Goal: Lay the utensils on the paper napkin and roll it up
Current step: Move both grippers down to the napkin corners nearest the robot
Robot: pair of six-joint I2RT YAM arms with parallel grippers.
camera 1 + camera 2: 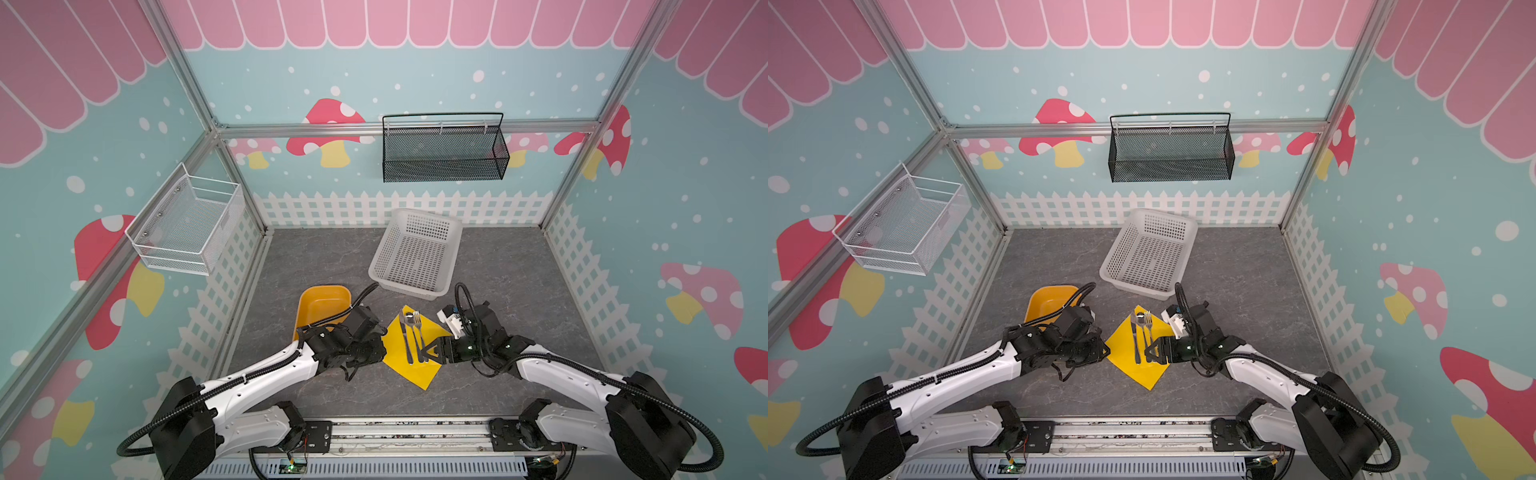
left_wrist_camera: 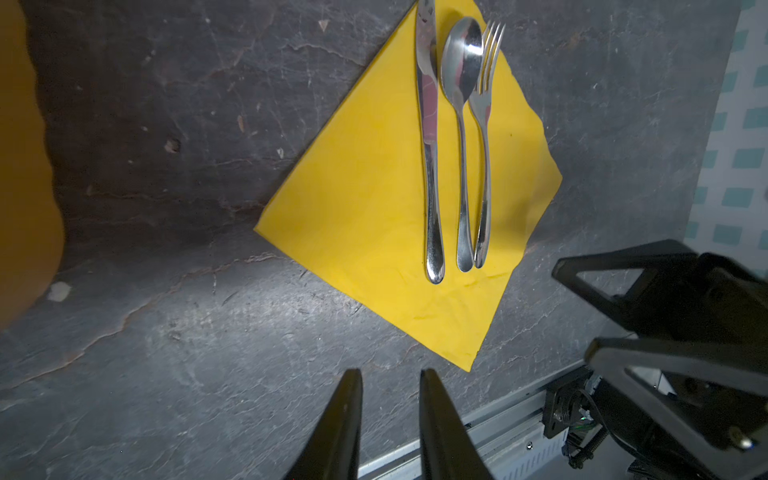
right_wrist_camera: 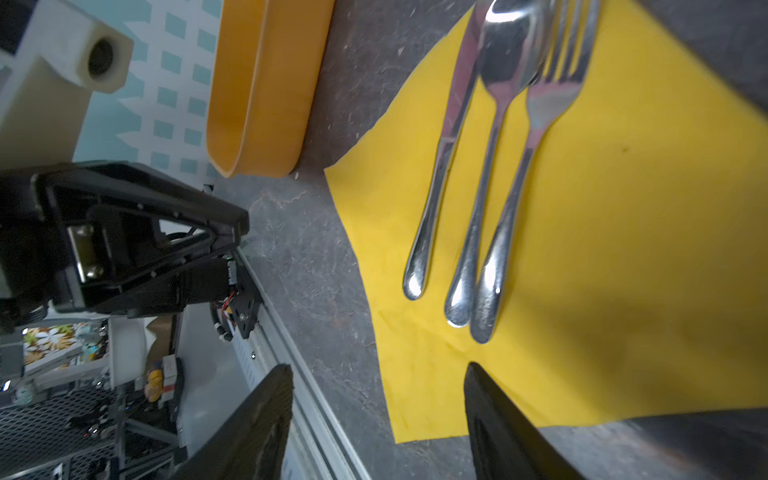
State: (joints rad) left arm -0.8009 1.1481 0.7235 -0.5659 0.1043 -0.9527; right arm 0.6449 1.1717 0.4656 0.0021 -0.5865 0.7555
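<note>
Jaws apart and empty on both: left gripper [image 2: 390, 372] narrowly, right gripper [image 3: 379, 365] wider. Utensils [image 2: 461, 137] laid on napkin [image 2: 365, 199] — rolling outstanding.

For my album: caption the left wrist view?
Knife, spoon and fork lie side by side on a yellow napkin.

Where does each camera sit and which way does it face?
Top views: overhead above the arm bases, looking down on the table; both arms show.
Left wrist: looks past its own left gripper at the napkin and utensils.
Right wrist: looks past its own right gripper at the same napkin.
Shared: napkin and utensils, in all.
</note>
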